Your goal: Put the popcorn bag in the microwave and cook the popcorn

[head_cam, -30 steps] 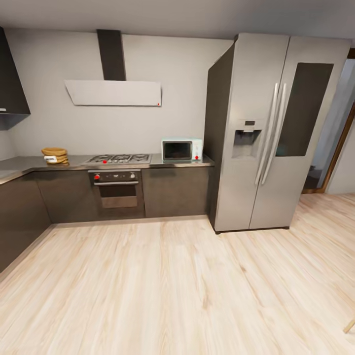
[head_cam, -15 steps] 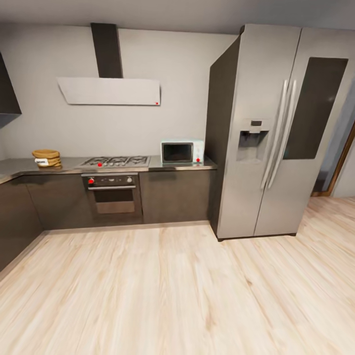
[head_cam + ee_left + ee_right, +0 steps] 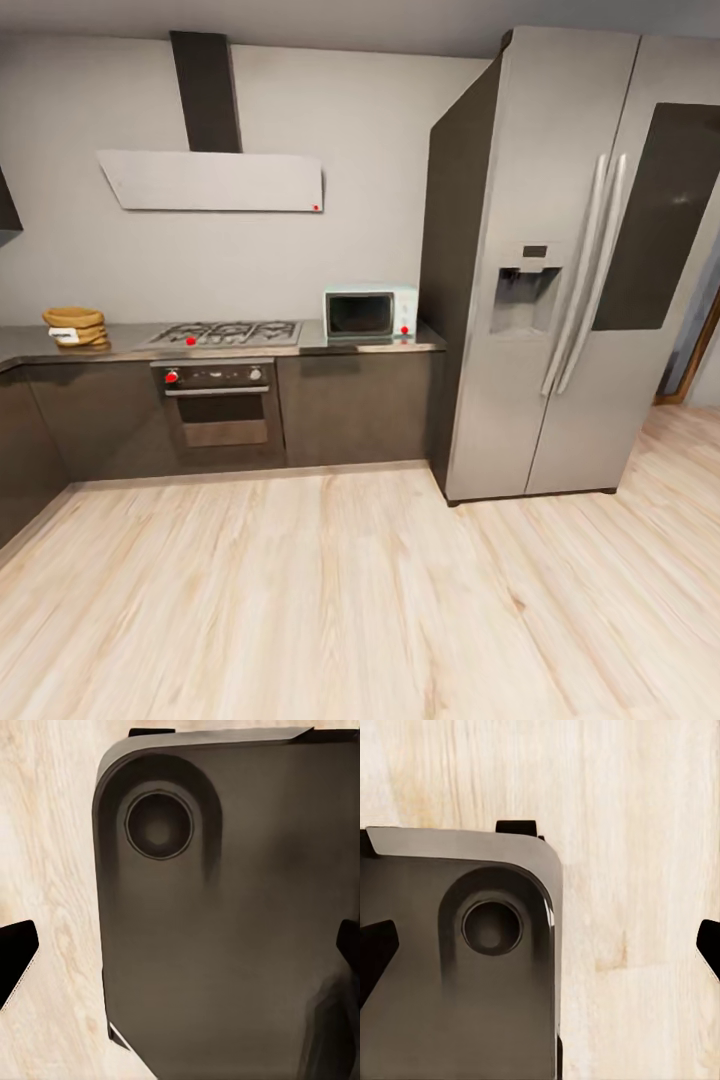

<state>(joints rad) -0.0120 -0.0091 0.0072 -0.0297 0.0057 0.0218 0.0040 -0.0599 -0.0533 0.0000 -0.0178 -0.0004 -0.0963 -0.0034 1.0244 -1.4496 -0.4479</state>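
The orange-brown popcorn bag (image 3: pixel 75 327) with its white label sits on the grey countertop (image 3: pixel 120 343) at the far left, left of the gas hob. The mint-blue microwave (image 3: pixel 368 312) stands on the same worktop beside the fridge, its dark glass door closed. My left gripper (image 3: pixel 180 952) hangs open over the robot's dark base, one black fingertip (image 3: pixel 15 960) at each side of the left wrist view. My right gripper (image 3: pixel 542 949) is open too, its fingertips (image 3: pixel 375 952) wide apart above base and floor. No popcorn is visible.
The gas hob (image 3: pixel 225 332) and steel oven (image 3: pixel 215 402) lie between bag and microwave. A tall steel fridge (image 3: pixel 570 270) stands on the right. Light wood floor (image 3: pixel 350 600) stretches from me to the dark cabinets (image 3: pixel 355 405). A cabinet run juts out at the far left (image 3: pixel 20 450).
The whole head view has shifted: the units and fridge look larger and nearer, so the camera has moved closer. Nothing in the kitchen itself has moved.
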